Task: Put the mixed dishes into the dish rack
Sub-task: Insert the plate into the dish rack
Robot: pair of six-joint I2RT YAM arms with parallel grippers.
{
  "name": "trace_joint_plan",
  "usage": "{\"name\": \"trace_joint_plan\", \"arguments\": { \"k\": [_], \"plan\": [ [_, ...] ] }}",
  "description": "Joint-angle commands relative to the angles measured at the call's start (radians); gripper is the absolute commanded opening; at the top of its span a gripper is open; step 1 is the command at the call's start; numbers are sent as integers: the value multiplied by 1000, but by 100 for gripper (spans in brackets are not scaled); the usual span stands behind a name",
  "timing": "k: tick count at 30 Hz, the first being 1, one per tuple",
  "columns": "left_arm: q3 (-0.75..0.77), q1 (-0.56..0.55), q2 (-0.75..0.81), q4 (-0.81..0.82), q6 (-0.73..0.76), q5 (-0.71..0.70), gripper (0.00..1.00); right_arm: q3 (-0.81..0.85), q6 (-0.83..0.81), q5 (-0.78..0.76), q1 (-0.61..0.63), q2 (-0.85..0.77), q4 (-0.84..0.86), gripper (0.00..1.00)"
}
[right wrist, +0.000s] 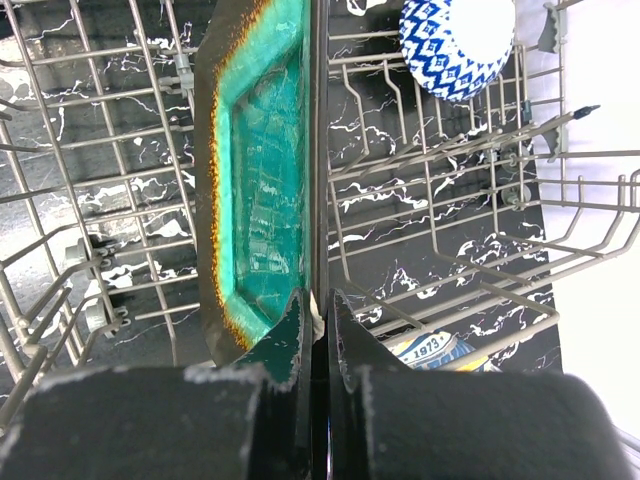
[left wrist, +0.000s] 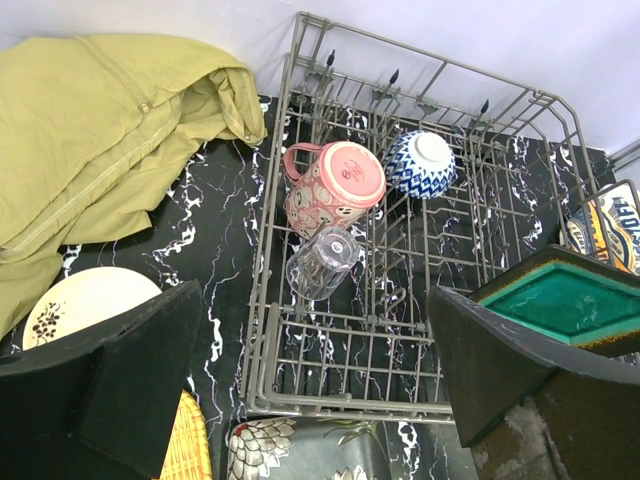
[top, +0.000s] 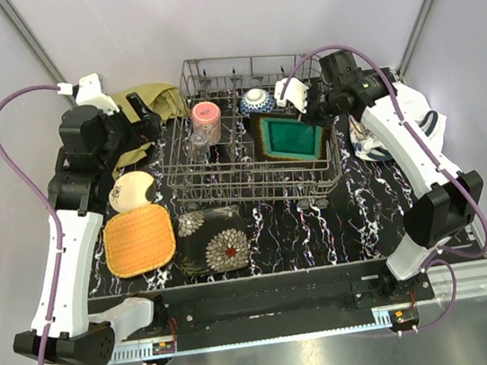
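My right pincer [right wrist: 318, 305] is clamped on the rim of the teal square plate [right wrist: 262, 170], which stands on edge mid-frame in the dish rack [right wrist: 440, 185], seemingly seated between tines. Next I should release it and lift clear. My left pincer [left wrist: 315, 370] gapes empty.

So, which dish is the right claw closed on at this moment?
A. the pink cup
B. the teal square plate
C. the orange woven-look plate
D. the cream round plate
B: in the right wrist view, the right claw pinches the rim of the teal square plate, which is inside the dish rack.
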State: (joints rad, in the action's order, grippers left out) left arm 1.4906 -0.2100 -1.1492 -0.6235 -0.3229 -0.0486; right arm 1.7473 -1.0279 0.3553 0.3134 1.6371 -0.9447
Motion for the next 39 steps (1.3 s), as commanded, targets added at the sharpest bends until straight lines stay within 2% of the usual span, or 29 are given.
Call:
{"name": "trace_joint_plan", "arguments": {
  "k": [1,7,11,15,23,39],
  "plan": [
    [-4,6,28,56,-10,24,99,-22,9,0,7,-75,70,0],
    [-10,6,22,61,-28,44,99,-86,49,-24,29,-105,112,0],
    [-18,6,13,74,-60,44,99,-166,98,-16,35,-143,210,0],
    [-50,6,25,123,-85,69,99,-210,94,-16,36,-152,250,0],
    [-67,6,39,169,-94,18,99,-270,75,0,33,-174,352,0],
    [-72,6,42,173,-77,-3,99,-103,32,214,-51,-206,386,0]
  ]
}}
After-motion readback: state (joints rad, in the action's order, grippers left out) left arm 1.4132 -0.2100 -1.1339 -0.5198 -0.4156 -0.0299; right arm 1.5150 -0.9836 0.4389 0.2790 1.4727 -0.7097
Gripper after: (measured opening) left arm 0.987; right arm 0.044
